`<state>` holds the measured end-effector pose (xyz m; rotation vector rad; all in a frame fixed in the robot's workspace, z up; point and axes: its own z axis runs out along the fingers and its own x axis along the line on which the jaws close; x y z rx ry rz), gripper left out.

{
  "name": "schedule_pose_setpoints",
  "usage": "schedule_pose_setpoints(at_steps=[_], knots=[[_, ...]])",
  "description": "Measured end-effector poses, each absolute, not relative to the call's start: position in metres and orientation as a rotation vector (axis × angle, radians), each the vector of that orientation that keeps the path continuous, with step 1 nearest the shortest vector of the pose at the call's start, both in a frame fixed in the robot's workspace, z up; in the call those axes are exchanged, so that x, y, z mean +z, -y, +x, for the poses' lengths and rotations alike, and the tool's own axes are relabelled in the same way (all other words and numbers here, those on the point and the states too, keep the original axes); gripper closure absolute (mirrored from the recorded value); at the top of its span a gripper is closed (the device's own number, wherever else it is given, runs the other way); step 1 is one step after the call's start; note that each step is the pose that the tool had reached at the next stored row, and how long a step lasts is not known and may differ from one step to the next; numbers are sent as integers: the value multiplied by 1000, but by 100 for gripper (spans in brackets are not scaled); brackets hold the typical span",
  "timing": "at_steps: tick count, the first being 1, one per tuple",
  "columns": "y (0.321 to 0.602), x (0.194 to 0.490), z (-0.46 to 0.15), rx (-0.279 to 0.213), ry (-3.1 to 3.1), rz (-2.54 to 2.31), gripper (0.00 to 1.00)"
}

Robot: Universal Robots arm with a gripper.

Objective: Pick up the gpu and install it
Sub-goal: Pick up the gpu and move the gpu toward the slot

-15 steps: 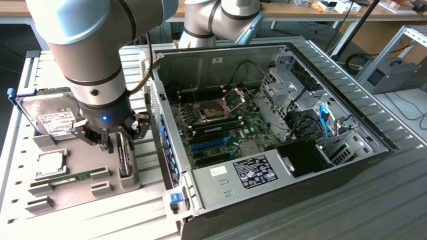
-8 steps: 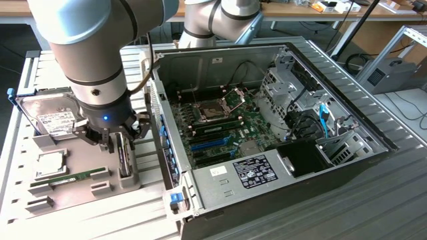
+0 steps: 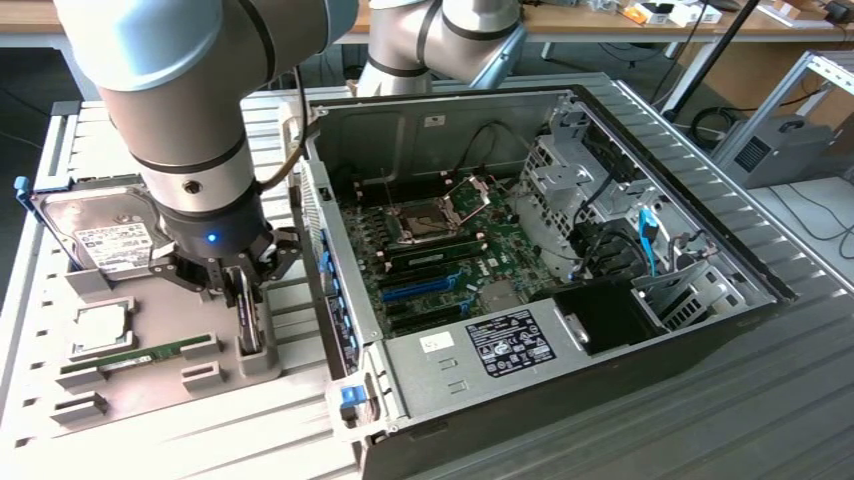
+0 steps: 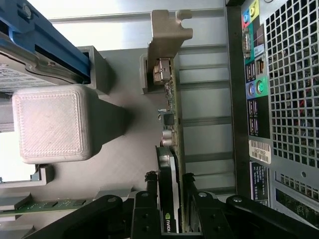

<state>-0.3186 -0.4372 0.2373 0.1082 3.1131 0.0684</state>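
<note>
Wrist view: downward-pointing hand point(image 4: 168, 175) grips the upright gpu point(image 4: 170, 119), fingers point(image 4: 150, 181) closed on it.

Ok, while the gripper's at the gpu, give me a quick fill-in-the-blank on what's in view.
1. The gripper is down at the gpu, which stands on ____ in the gray tray.
2. The hard drive at the tray's back has a ____ plastic rail along its side.
3. The open computer case lies to the exterior view's ____ of the tray.

Missing words: edge; blue; right.
</note>
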Motion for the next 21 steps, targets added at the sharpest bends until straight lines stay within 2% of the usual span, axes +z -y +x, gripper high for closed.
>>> schedule_pose_setpoints(at_steps=[21], knots=[[437, 239, -319, 68, -3113, 108, 68]])
